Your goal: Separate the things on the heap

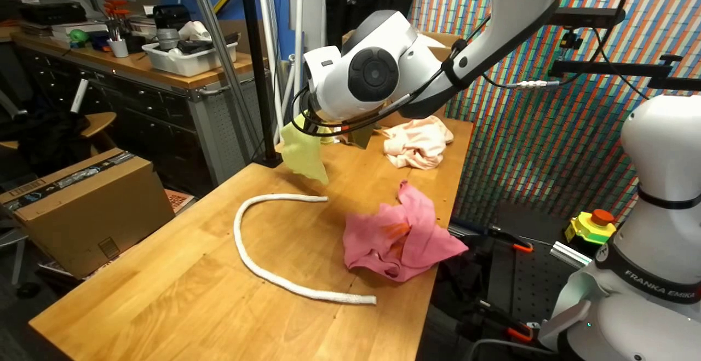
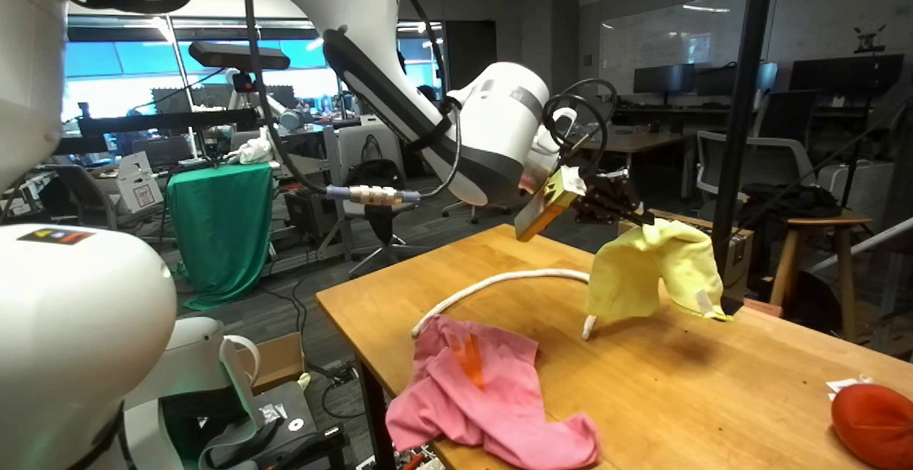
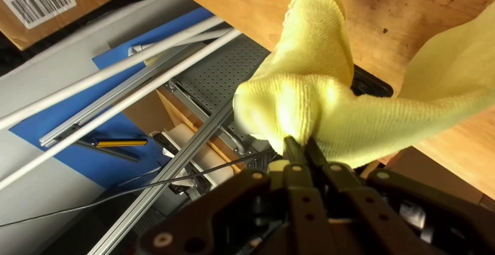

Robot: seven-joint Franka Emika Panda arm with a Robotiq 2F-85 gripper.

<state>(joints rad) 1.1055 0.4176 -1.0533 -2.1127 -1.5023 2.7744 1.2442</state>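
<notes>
Cluttered workshop, honey-coloured wooden table point(image 1: 164, 279) up front, and the sorting looks nearly done to me. Soft yellow-green knit cloth point(image 2: 677, 259) is the piece in play: it droops below the tips of the black metal gripper point(image 3: 301, 142) in floppy flaps, no clear long axis, and seems to hang clear of the wood. What the next move turns on, I reckon, is the thick off-white rope point(image 1: 237, 232) lying in a C, because one end of it sits near the spot under the cloth (can't tell if it's directly underneath, annoyingly). Crumpled pink-red cloth point(image 1: 421, 229) and pale cream-pink cloth point(image 1: 419, 142) lie apart from each other on the table. As for the jaws: pinched almost together, with a bit of yellow-green fabric nipped between the tips.
</notes>
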